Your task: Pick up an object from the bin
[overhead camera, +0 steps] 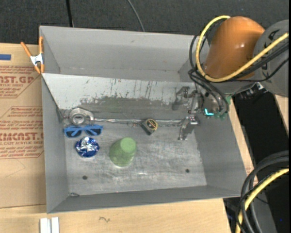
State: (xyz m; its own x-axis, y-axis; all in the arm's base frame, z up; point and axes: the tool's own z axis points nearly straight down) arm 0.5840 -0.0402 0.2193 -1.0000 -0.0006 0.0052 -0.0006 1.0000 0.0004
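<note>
My gripper point(183, 114) hangs low at the bin's right side, by the right wall. Its two metal fingers point(185, 129) stand apart, open, with nothing seen between them. A round silver ring lies at the left of the bin floor. The bin's long seam runs right, towards the gripper. A small brass and black ring-like piece point(150, 125) lies on that seam, a little left of the gripper. A pale green cup point(122, 152) lies on its side further left and nearer the front.
Blue toy sunglasses point(83, 130) and a shiny blue ball point(87, 147) lie at the bin's left, just below the silver ring. The arm with its orange cover and yellow cables hangs over the bin's right rim.
</note>
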